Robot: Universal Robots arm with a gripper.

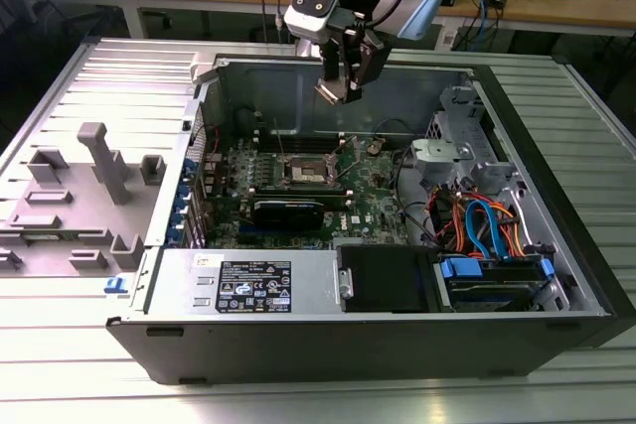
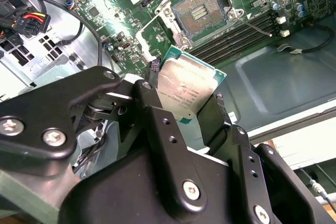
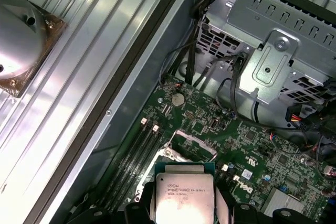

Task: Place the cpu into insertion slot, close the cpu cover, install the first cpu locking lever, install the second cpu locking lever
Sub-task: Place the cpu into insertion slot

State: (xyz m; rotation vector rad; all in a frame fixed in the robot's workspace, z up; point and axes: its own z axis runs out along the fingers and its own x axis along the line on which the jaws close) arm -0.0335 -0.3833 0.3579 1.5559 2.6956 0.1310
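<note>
cpu (image 3: 181, 195): dull silver metal top; fingers (image 2: 157, 124): matt black.

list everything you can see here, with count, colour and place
black open computer case: one, black and grey, lying on the ribbed metal table
green circuit board: one, green, on the case floor
square silver-rimmed insertion slot: one, dark centre, on the board, empty
thin silver cpu cover frame: one, silver, raised at the slot's edge
long black memory slots: several, black, beside the slot
blue and orange cables: one bundle, inside the case at the exterior view's right
grey plastic fixture blocks: several, grey, on the table at the exterior view's left
small square silver-topped cpu chip: one, silver on green, held above the board
black gripper: one, black, shut on the chip
</note>
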